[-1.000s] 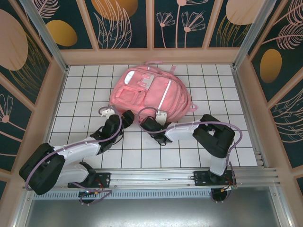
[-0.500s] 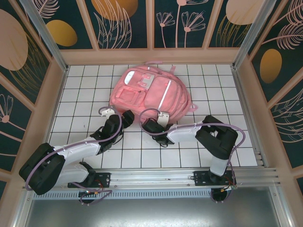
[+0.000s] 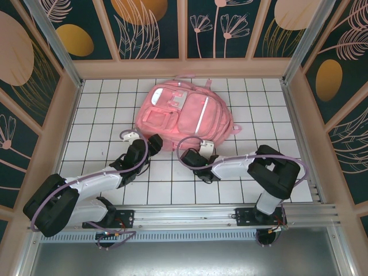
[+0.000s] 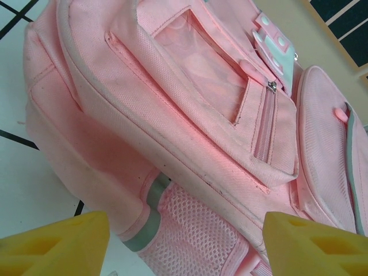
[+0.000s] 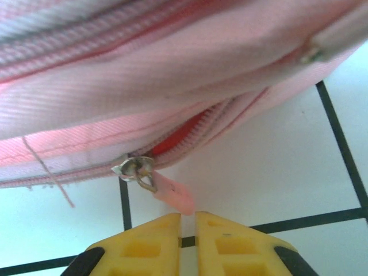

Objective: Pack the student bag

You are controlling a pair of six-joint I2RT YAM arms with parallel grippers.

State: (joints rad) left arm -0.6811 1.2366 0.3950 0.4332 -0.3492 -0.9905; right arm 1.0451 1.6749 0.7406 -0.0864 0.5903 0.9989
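My left fingers are spread wide, and the big pink student bag lies flat at twelve o'clock from them, on the far middle of the white tiled table. Its mesh side pocket is nearest to them. My right fingers are closing on the tip of the little pink zipper tab at the bag's six o'clock edge.

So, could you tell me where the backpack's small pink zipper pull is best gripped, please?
Pinch the free tip of the small pink zipper pull, low from the near side: it juts from its metal slider on the large pink fabric backpack toward the right end effector.
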